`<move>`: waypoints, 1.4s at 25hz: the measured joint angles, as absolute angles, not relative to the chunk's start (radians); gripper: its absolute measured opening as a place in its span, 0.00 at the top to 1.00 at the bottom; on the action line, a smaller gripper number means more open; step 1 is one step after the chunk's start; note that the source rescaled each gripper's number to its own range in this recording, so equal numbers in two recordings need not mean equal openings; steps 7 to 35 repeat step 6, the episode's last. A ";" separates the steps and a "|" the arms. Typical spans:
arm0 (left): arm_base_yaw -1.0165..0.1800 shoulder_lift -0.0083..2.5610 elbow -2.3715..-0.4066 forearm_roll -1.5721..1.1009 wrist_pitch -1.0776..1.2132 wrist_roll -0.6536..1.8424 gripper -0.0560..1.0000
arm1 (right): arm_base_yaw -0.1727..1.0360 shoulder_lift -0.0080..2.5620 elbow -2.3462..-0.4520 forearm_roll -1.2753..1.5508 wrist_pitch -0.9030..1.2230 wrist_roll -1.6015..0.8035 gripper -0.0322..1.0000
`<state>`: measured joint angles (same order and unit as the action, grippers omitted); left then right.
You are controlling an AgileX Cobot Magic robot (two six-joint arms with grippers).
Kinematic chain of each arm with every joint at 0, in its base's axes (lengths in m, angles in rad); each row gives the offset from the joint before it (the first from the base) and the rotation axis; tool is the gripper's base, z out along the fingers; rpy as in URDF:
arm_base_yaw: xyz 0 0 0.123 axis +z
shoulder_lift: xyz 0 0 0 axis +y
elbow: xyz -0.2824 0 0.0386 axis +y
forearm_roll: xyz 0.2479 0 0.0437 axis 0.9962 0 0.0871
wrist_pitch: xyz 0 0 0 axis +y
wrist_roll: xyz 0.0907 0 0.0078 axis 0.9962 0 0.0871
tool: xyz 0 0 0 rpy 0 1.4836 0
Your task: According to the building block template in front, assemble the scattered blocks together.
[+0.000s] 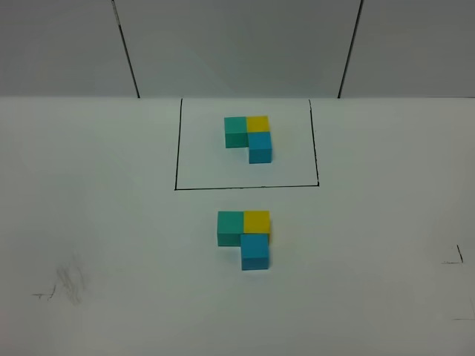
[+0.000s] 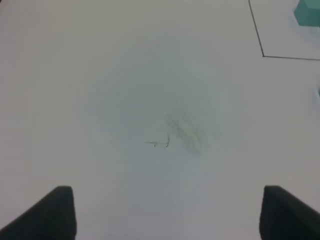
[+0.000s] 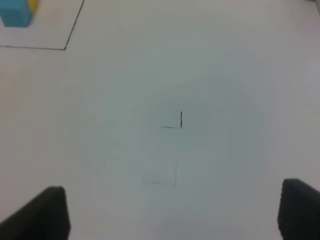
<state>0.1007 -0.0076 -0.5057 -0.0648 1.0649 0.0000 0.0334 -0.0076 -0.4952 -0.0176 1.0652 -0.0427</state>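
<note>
White table (image 1: 96, 222), matte, fills the high view; grey wall panels behind it.

Template (image 1: 249, 136): three joined cubes in an L, teal-green at the left, yellow at the right, blue in front of the yellow. It sits inside the black frame (image 1: 177, 148), toward the far side of that rectangle and well clear of the lines.

Scattered blocks, nearer the camera, just outside the frame's near line:
- green cube (image 1: 230, 227), left
- yellow cube (image 1: 257, 222), touching the green on its right
- blue cube (image 1: 254, 251), touching the front of the yellow (its left edge overlaps the green's corner slightly)

Together they form the same L as the template, same colour order.

Left gripper (image 2: 165, 212): only two dark fingertips (image 2: 52, 212) show at the edge of the wrist view, wide apart, nothing between them. It hangs over a grey smudge (image 2: 187, 132) and a small pen mark (image 2: 162, 143). A frame corner and a sliver of teal lie at the far edge.

Right gripper (image 3: 172, 212): fingertips (image 3: 300, 210) likewise spread wide, empty, over a small black corner mark (image 3: 177, 121) on bare table. A frame corner plus a bit of blue and yellow cube show at the far edge.

Neither arm appears in the high view.
</note>
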 joint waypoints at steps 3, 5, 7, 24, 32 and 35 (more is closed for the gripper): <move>0.101 -0.008 -0.506 -0.065 1.065 0.000 0.34 | 0.033 -0.008 -0.495 -0.017 1.065 -0.043 0.20; 0.101 -0.008 -0.506 -0.065 1.065 0.000 0.34 | 0.033 -0.008 -0.495 -0.017 1.065 -0.043 0.20; 0.101 -0.008 -0.506 -0.065 1.065 0.000 0.34 | 0.033 -0.008 -0.495 -0.017 1.065 -0.042 0.20; 0.101 -0.008 -0.506 -0.065 1.065 0.000 0.34 | 0.033 -0.008 -0.495 -0.017 1.065 -0.042 0.20; 0.101 -0.008 -0.506 -0.065 1.065 0.000 0.34 | 0.033 -0.008 -0.495 -0.017 1.065 -0.042 0.20; 0.101 -0.008 -0.506 -0.065 1.065 0.000 0.34 | 0.033 -0.008 -0.495 -0.017 1.065 -0.042 0.20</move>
